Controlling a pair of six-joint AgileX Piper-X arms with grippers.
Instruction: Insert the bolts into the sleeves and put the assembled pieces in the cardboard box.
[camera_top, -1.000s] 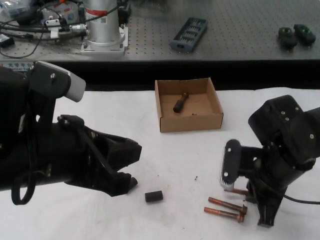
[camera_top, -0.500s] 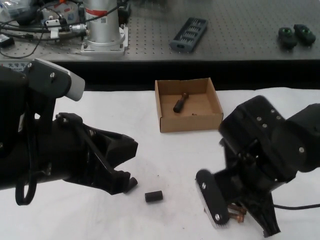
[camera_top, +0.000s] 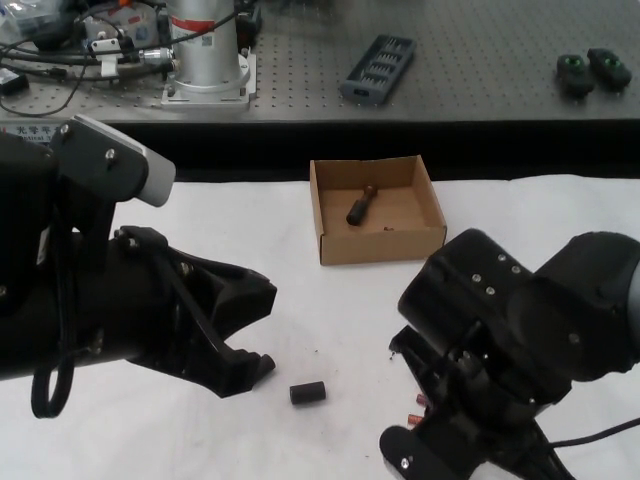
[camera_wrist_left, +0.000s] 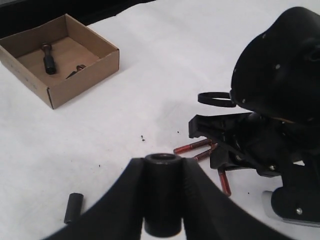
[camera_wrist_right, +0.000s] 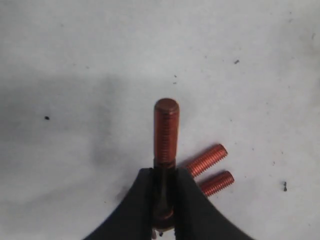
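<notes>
Clamping a black sleeve (camera_wrist_left: 162, 200) between its fingers, the left gripper (camera_wrist_left: 162, 167) hangs over the white cover (camera_top: 300, 300) with the sleeve's open bore facing out past the fingertips. The right gripper (camera_wrist_right: 164, 175) is clenched on the head end of a copper bolt (camera_wrist_right: 166, 130), whose threaded shank sticks out beyond the fingertips above the cover. With one part in each gripper and the two not yet touching, the step in hand looks like setting the bolt down to grip it anew. The next move seems to call for opening the right gripper and letting the bolt down on the cover; at the later insertion, a small tilt would likely catch the threads on the sleeve's rim. Two spare bolts (camera_wrist_right: 206, 160) lie side by side on the cover just beside the held bolt, under the right arm. A loose sleeve (camera_top: 308, 393) rests on the cover between the arms, near the left gripper, and could be knocked as they close in. Farther back stands the cardboard box (camera_top: 380, 245), open-topped, with two assembled pieces (camera_top: 360, 205) already lying inside; the way to it across the cover looks unobstructed.
</notes>
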